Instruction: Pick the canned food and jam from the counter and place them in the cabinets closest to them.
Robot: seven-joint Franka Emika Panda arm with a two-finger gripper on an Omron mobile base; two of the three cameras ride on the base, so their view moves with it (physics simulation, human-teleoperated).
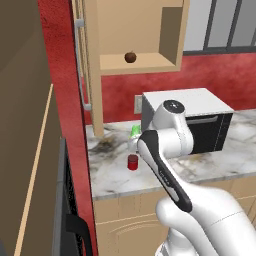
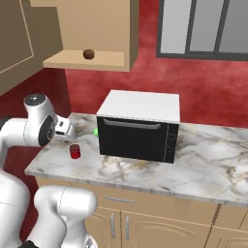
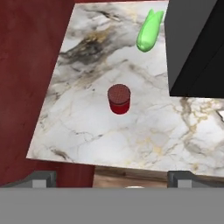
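Gripper (image 3: pixel 112 178) spread wide (holding nothing), hovering above the canned food (image 3: pixel 119 99)

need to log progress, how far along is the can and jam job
Nothing looks done yet: the canned food stands upright on the counter, and the open cabinet above holds only a brown ball. In hand: the gripper hangs open above the can, not touching it. Left: grasp the can, shelve it, then do the jam, which I can't see here.
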